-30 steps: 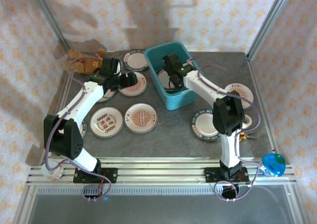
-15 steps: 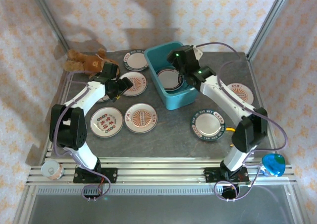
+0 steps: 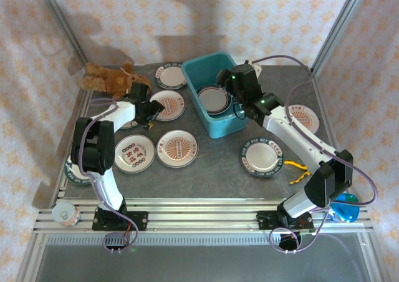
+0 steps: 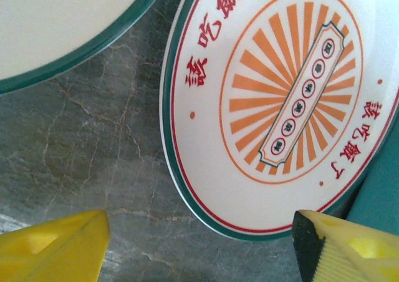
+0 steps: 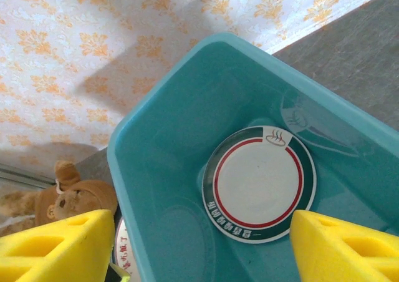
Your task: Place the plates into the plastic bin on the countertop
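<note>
The teal plastic bin (image 3: 219, 127) stands at the back middle of the dark countertop (image 3: 212, 170) and holds one dark-green-rimmed plate (image 3: 215, 100). In the right wrist view that plate (image 5: 259, 185) lies flat on the floor of the bin (image 5: 168, 145). My right gripper (image 3: 234, 90) hovers over the bin's right side, open and empty (image 5: 199, 251). My left gripper (image 3: 154, 110) sits low beside an orange sunburst plate (image 3: 169, 105), also open (image 4: 199, 251). The rim of that plate (image 4: 280, 107) lies just ahead of the fingertips (image 4: 56, 251), not between them. More plates (image 3: 177, 148) lie around.
A brown teddy bear (image 3: 109, 79) lies at the back left. A green-rimmed plate (image 4: 62, 20) is close to the sunburst one, and the bin wall (image 4: 380, 194) is just to its right. A blue round object (image 3: 343, 207) and a tape roll (image 3: 64, 214) rest by the front rail.
My right gripper has risen out of the bin and drawn back to the right, leaving the plate inside. My left gripper has moved down beside the sunburst plate as its elbow swung toward the back.
</note>
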You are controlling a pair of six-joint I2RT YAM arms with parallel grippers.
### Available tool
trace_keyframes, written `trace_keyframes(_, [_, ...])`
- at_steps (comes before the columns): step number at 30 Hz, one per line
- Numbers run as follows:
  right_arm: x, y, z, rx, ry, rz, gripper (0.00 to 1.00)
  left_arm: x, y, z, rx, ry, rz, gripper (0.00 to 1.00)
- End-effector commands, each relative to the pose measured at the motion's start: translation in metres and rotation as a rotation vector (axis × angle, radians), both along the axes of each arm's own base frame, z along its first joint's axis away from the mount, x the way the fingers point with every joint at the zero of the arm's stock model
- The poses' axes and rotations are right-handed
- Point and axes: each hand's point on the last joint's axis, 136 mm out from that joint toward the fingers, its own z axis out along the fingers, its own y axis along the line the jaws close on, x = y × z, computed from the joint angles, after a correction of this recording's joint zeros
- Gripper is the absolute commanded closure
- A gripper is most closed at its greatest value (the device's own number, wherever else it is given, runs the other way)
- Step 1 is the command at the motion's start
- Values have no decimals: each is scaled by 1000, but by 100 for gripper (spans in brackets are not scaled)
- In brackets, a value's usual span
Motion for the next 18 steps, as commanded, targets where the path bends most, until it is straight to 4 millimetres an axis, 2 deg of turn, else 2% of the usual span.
trace_keyframes(1, [-7, -12, 22, -40, -61, -22, 26, 17, 0, 6, -31, -54, 22, 24])
trace_keyframes(7, [-6, -13, 20, -45, -50, -29, 26, 26, -1, 10, -29, -78, 16, 27])
trace_keyframes(8, [-6, -13, 20, -45, -51, -29, 26, 25, -1, -4, -23, -48, 10, 27])
trace_keyframes(18, [-5, -18, 13, -57, -31, -52, 26, 32, -2, -19, -17, -43, -2, 31])
